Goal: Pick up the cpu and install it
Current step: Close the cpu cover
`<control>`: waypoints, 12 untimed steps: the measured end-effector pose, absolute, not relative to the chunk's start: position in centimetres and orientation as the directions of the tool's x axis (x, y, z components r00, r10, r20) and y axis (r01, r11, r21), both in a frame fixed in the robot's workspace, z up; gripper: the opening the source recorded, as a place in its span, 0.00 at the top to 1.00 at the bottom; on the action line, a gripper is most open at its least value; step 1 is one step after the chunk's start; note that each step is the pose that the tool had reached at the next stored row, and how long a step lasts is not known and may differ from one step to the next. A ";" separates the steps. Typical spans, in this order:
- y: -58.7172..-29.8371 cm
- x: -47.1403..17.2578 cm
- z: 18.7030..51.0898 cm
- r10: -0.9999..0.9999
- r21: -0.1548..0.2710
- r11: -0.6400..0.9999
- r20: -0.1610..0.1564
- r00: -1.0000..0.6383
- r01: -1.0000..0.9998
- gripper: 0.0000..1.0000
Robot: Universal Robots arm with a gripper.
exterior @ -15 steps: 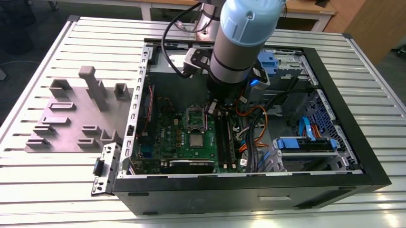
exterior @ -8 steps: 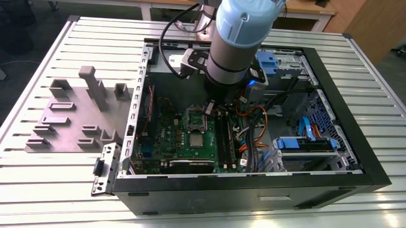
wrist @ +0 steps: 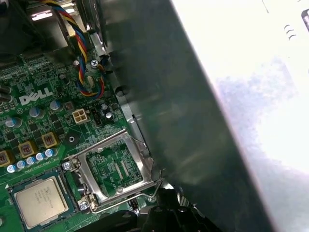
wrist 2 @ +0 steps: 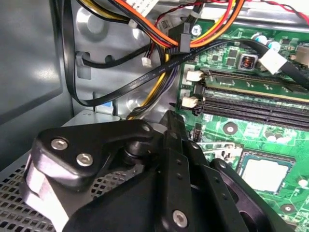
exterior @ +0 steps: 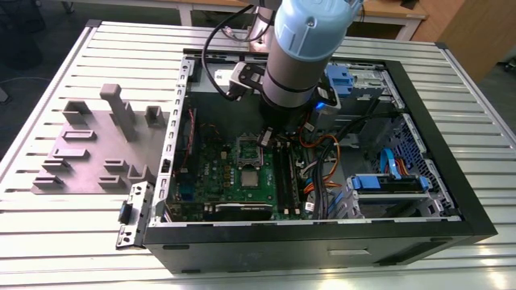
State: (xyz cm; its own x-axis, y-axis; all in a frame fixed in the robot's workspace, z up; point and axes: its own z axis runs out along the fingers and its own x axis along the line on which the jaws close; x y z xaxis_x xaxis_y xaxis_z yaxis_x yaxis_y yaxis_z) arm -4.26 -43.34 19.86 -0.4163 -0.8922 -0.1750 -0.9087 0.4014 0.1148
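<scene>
The gripper (exterior: 266, 136) hovers above the open socket bracket (wrist: 113, 166), shut on nothing, while the cpu (wrist: 39, 200) lies on the motherboard (exterior: 241, 175) just beside it, apparently unpicked.

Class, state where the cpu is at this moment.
In the exterior view, the cpu lies flat on the green motherboard inside the open computer case, beside the open socket bracket.

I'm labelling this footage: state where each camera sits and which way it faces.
Exterior view: off the arm, high, looking down into the open computer case; the arm's wrist shows.
Second wrist view: rides on the arm, faces the motherboard; the black tool shows.
First wrist view: on the arm, faces the open socket bracket.
Shared: the cpu appears in both wrist views.
</scene>
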 end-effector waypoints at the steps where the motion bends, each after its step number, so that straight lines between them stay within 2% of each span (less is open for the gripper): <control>1: -43.3 -4.3 19.9 -0.892 0.115 0.401 -0.175 -0.416 -0.909 0.89; 12: -43.3 -4.3 20.4 -0.893 0.113 0.402 -0.172 -0.416 -0.909 0.89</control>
State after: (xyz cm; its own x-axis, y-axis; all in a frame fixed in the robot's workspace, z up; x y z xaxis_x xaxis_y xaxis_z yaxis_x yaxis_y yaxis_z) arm -4.27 -43.34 20.42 -0.4162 -0.8929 -0.1715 -0.9087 0.4018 0.1133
